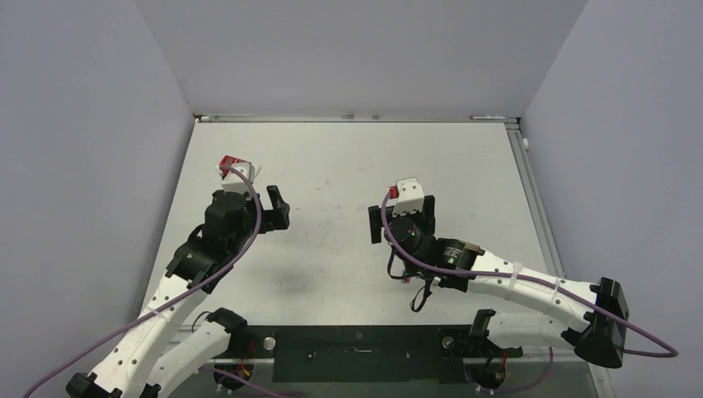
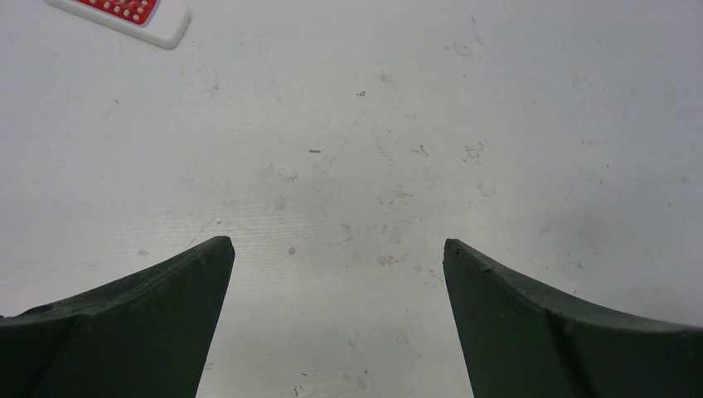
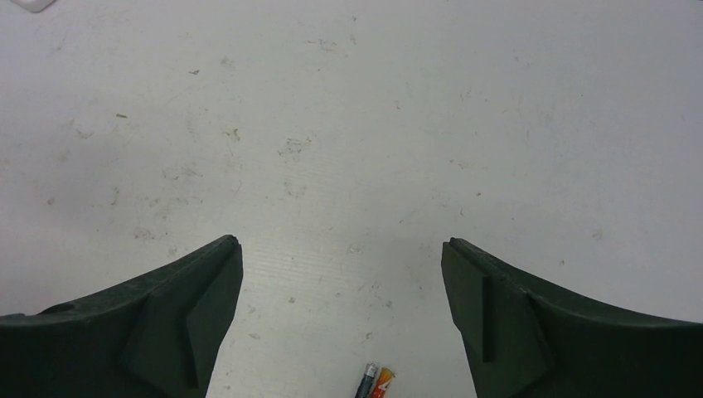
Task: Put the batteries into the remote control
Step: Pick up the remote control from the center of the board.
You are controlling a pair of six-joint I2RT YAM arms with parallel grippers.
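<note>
Overhead, both arms reach out over the white table [image 1: 348,166]. The left gripper [image 1: 279,209] and the right gripper [image 1: 402,219] each hang with jaws spread wide and nothing between them. Both the remote control and the batteries can be made out only in part from up here; the arms cover the rest.

From the left wrist, the two dark fingers [image 2: 157,315] stand far apart over bare tabletop, holding nothing. The remote control [image 2: 141,16] lies flat in the top left corner, red buttoned face up, well apart from the fingertips, ahead of them and off to the left. Only one end shows, so its long axis reads as a slant down to the right, and no more than that.

From the right wrist, the fingers [image 3: 514,323] are just as wide and empty. The batteries [image 3: 375,384] lie on the table at the bottom edge, between the two fingers but back from their tips, toward the wrist. Only their ends show, side by side, one greyish and one orange-red. Their long axis seems to run roughly fore and aft, across the closing line. On this showing the right arm is the nearer one for the batteries, and it would likely need to draw back and drop before closing
</note>
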